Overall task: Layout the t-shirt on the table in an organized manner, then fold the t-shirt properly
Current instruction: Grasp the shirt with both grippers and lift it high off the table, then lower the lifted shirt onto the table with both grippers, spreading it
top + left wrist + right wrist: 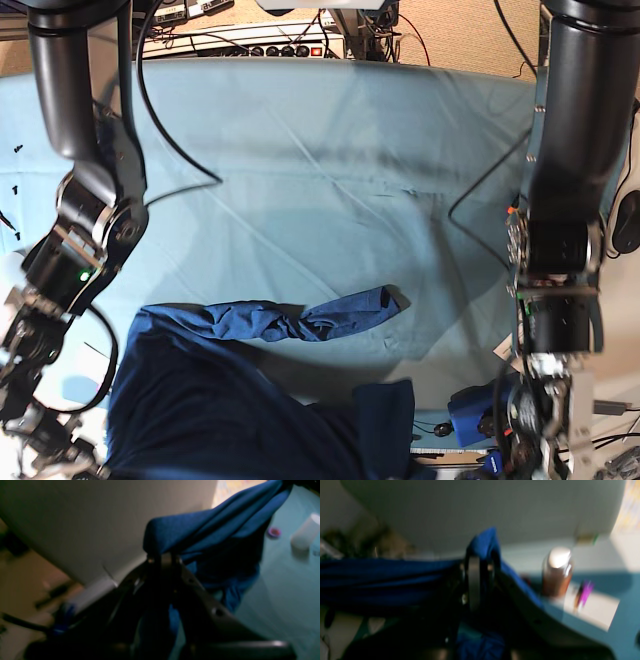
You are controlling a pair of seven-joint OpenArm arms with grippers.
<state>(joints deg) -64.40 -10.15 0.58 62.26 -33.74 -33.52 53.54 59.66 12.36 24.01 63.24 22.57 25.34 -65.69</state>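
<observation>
Base view: t-shirt point(250, 400) hangs bunched off near edge of table point(330, 150), 1 twisted part on the cloth | left gripper point(163, 557) clamped on t-shirt fabric | right gripper point(477, 567) clamped on t-shirt fabric | step: layout, judged early | next: spread fabric flat over table | writing: none legible

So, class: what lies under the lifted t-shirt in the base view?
Under the t-shirt you see the teal table cover wherever the fabric stops. What lies directly beneath the dark hanging cloth is covered and cannot be seen.
</observation>
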